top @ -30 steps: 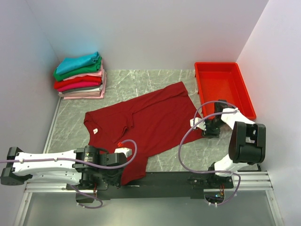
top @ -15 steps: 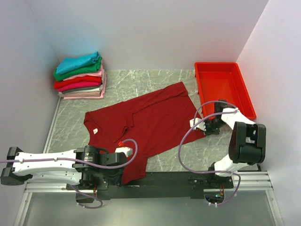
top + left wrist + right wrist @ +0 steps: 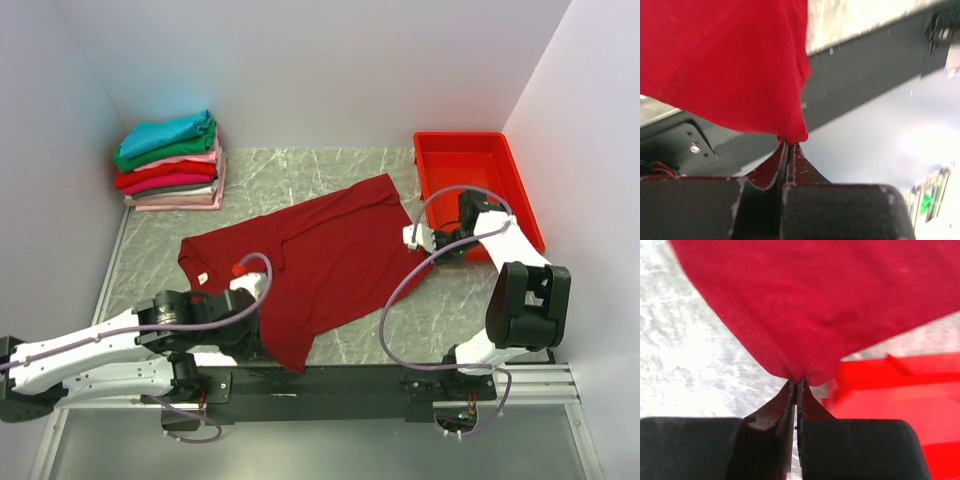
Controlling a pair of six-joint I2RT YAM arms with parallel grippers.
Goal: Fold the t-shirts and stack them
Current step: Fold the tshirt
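Down at 7 o'clock, left gripper (image 3: 789,144) pinches the red shirt (image 3: 330,255); right gripper (image 3: 796,382) is clamped on its 3 o'clock corner.

A: From overhead I can find my left pincer (image 3: 788,145).
B: Same here; its arm (image 3: 110,350) doesn't cover it. On both wrist views the dark red shirt (image 3: 725,60) runs off the top edge.

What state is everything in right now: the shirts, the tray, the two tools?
Red shirt: spread out, unfolded, pinched at two edges.
Stack: folded shirts piled in the back left corner.
Tray: nothing seen inside.
Left tool: shut on the red shirt.
Right tool: shut on the red shirt.
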